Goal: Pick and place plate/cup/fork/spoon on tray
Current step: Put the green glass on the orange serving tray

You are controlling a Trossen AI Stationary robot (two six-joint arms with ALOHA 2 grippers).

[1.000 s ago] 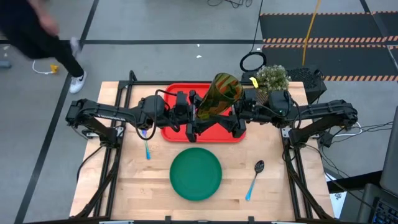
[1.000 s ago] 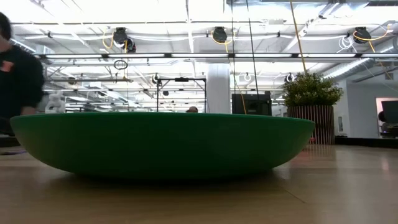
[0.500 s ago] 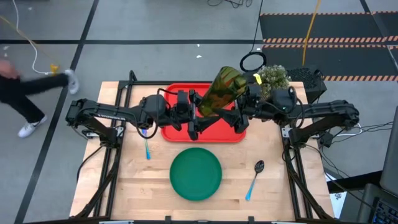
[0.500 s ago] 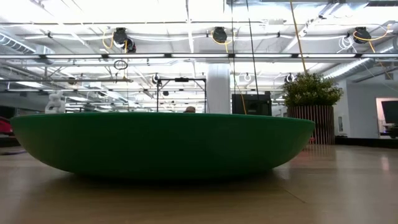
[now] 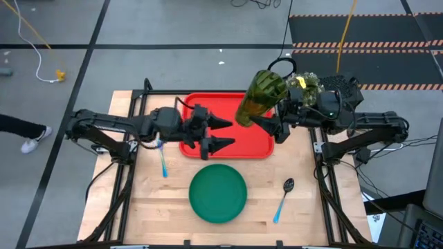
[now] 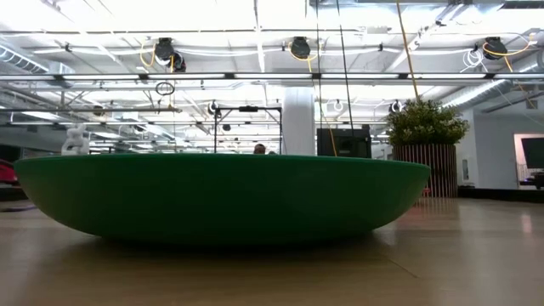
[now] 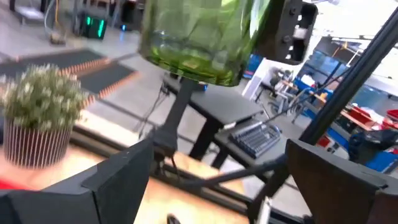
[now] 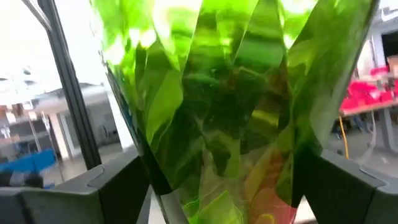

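Cup Held Above Tray's Right End

The fork [image 5: 163, 166] lay on the desk [image 5: 152, 207] at the left, beside the left arm. The left claw [image 5: 220, 133] hung over the red tray [image 5: 259, 145], its fingers spread apart and gripping nothing. The green plate [image 5: 218, 193] sat on the desk in front of the tray. The right claw [image 5: 261, 119] was clamped on the cup [image 5: 261, 97], which tilted in the air over the tray's right end. The spoon [image 5: 283, 198] rested on the desk right of the plate. A potted plant [image 5: 309, 81] stood behind the right arm.
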